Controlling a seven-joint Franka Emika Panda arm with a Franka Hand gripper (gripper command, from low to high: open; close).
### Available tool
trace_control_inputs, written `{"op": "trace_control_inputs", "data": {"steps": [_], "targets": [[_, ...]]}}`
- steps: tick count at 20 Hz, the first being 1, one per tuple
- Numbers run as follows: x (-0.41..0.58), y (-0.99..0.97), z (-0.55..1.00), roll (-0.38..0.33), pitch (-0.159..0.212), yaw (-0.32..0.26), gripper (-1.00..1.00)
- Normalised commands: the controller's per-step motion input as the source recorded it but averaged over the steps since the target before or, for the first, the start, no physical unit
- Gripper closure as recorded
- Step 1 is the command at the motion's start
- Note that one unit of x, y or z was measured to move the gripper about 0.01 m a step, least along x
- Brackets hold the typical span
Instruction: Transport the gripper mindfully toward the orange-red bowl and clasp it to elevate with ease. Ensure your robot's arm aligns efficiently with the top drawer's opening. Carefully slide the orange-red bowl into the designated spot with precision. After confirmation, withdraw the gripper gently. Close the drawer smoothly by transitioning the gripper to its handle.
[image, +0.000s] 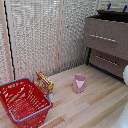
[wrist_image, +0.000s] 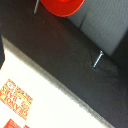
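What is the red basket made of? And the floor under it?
The red basket looks like molded red plastic: you can see through its open grid. The floor seems to be pale wood, with plank lines and grain, matte rather than shiny.

Arm (image: 125, 75) barely visible at exterior view's right edge.
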Motion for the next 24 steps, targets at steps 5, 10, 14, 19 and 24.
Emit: {"op": "trace_control_inputs", "data": {"steps": [5,10,14,19,24], "targets": [[-0.130,0.00,0.37,-0.232,0.005,0.214,-1.00],[-0.147,-0.01,0.12,-0.248,0.057,0.247,-1.00],[-0.026,0.00,0.02,-0.290,0.111,0.213,-1.00],[0.000,0.04,0.01,-0.312,0.147,0.172,-1.00],[0.000,0.08,0.00,-0.348,0.145,0.145,-1.00]]}}
